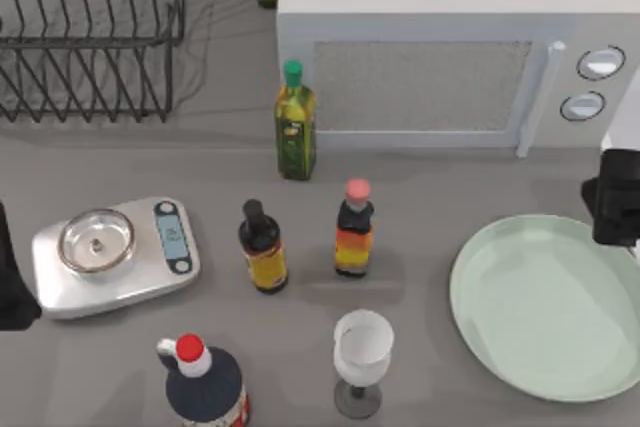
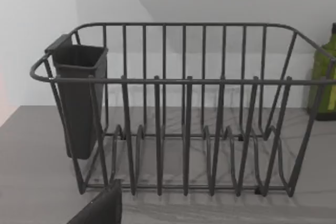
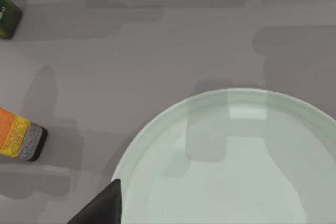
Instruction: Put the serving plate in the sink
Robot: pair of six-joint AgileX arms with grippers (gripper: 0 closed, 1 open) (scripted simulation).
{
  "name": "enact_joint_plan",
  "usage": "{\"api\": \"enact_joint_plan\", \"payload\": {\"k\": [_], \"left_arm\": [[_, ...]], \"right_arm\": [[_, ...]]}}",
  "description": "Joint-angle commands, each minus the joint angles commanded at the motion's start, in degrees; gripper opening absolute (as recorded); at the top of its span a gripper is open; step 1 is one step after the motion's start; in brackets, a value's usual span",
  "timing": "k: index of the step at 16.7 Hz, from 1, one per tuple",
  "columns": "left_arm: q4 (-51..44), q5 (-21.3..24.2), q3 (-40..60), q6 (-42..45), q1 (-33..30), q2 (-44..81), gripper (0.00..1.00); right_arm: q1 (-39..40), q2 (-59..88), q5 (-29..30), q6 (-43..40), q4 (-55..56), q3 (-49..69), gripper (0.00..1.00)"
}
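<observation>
Right arm [image 1: 618,197] poised over the far right edge of the mint-green serving plate [image 1: 545,307], flat on the table's right side near the microwave [image 1: 450,57] (jaw state impossible to tell), left arm [image 1: 12,287] parked at the left edge beside the kitchen scale [image 1: 115,257], facing the dish rack [image 2: 178,108]

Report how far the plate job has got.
Done: nothing visible yet. The serving plate lies flat on the table at the right side, ungripped. In hand: the right gripper sits by the plate's far right rim, its wrist view looking down on the plate. The left arm waits at the left edge, facing the dish rack. Left: gripping, lifting and carrying the plate to the sink.
</observation>
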Motion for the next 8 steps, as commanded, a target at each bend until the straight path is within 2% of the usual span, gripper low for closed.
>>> {"api": "enact_joint_plan", "payload": {"k": [8], "left_arm": [[0.0,0.0,0.0,0.0,0.0,0.0,1.00]], "right_arm": [[13.0,41.4,0.0,13.3,-22.6,29.0,1.00]]}}
